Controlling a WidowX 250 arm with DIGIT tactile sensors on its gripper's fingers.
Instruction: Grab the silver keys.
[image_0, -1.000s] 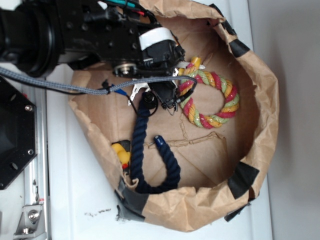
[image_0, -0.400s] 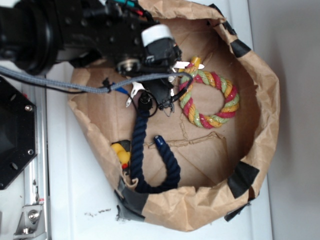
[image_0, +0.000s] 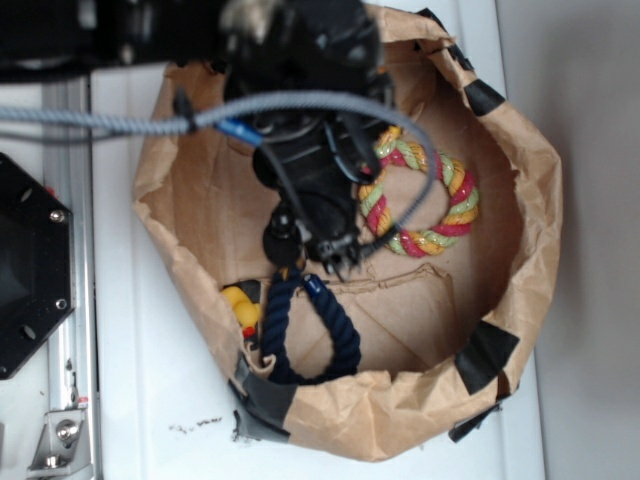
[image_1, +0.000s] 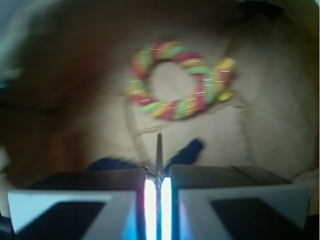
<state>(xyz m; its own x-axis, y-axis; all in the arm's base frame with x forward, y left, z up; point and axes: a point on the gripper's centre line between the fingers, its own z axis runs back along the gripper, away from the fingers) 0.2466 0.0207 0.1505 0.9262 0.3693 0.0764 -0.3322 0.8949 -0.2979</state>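
A black WidowX arm (image_0: 200, 40) reaches into a crumpled brown-paper bag (image_0: 520, 200), rim rolled down and patched w/ black tape. The gripper (image_0: 335, 250) hangs over the bag floor, just left of a twisted rope ring (image_0: 440, 200) in red, yellow and green strands. Below it lies a thick navy rope (image_0: 340, 335), bent in a U, one end poking up under the gripper. A yellow object (image_0: 238, 305) sits wedged at the bag's left wall, mostly cut off by paper and tape; shape unclear. A grey braided cable (image_0: 100, 122) crosses the top of the exterior view.

Wrist view is blurred: the two grey pads (image_1: 90, 192) are pressed nearly together, w/ one thin metal blade of the keys (image_1: 159, 150) standing up from the slit between them. The jaws pinch that blade; the rest of the bunch is hidden between and behind the pads, and in the exterior view the arm covers it entirely. Rope ring and navy rope tip show soft beyond the blade. No readable writing or labels anywhere.
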